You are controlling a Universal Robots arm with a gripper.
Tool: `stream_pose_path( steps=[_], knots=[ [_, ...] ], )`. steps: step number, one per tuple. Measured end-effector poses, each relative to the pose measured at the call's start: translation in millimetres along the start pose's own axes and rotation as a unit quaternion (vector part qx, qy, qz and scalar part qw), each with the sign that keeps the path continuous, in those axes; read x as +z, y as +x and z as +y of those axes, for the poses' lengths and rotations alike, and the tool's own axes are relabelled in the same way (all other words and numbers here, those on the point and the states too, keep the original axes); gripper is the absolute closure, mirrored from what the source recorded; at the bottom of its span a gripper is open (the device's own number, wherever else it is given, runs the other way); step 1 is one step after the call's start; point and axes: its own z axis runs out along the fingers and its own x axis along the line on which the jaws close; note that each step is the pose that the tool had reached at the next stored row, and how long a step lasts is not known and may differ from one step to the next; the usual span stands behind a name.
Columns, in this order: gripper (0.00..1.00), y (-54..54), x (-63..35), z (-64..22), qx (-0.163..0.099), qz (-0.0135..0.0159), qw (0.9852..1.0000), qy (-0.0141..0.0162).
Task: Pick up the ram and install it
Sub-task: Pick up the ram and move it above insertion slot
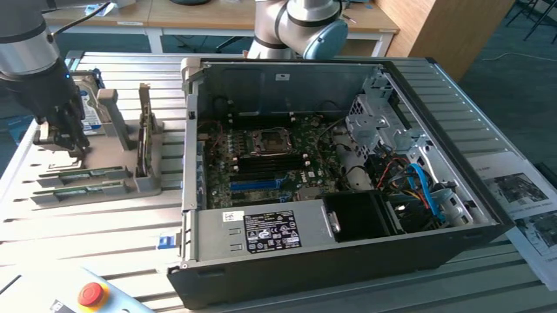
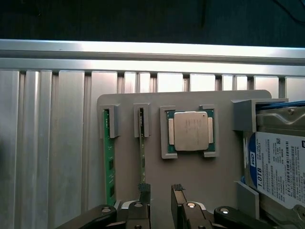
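Two green ram sticks stand on edge in a grey holder tray. One ram stick is the outer one. The other ram stick runs toward my fingers. In the exterior view the sticks lie at the exterior view's left, beside the open computer case. My gripper hangs just above the tray, open, with bare tray between its black fingertips. One fingertip lines up over the end of the inner stick. In the exterior view the gripper sits above the holder, a little behind the sticks.
A CPU and a hard drive share the tray. An upright expansion card stands on the holder's edge next to the case. Blue slots show on the motherboard. A red stop button sits near the front edge, papers to the exterior view's right.
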Motion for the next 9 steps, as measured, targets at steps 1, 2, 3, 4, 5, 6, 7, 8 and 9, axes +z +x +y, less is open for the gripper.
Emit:
stream_pose_path(
  steps=[1,2,3,4,5,6,7,8,9],
  knots=[
    [0.69,0.0,0.0,0.0,0.000,0.0000,1.0000,0.0000],
    [0.69,0.0,0.0,0.0,0.000,0.0000,1.0000,0.0000],
    [0.69,0.0,0.1,0.0,0.000,0.0000,1.0000,0.0000],
    [0.69,0.0,0.2,0.0,0.000,0.0000,1.0000,0.0000],
    [0.69,0.2,0.3,0.1,0.000,-0.0001,1.0000,0.0001],
    [0.69,0.9,0.4,0.1,0.000,-0.0001,1.0000,0.0002],
    [0.69,1.8,0.3,0.0,0.000,-0.0001,1.0000,0.0001],
    [0.69,2.9,0.2,0.0,0.000,0.0000,1.0000,0.0001],
    [0.69,4.1,0.2,0.0,0.000,0.0000,1.0000,0.0001]
  ],
)
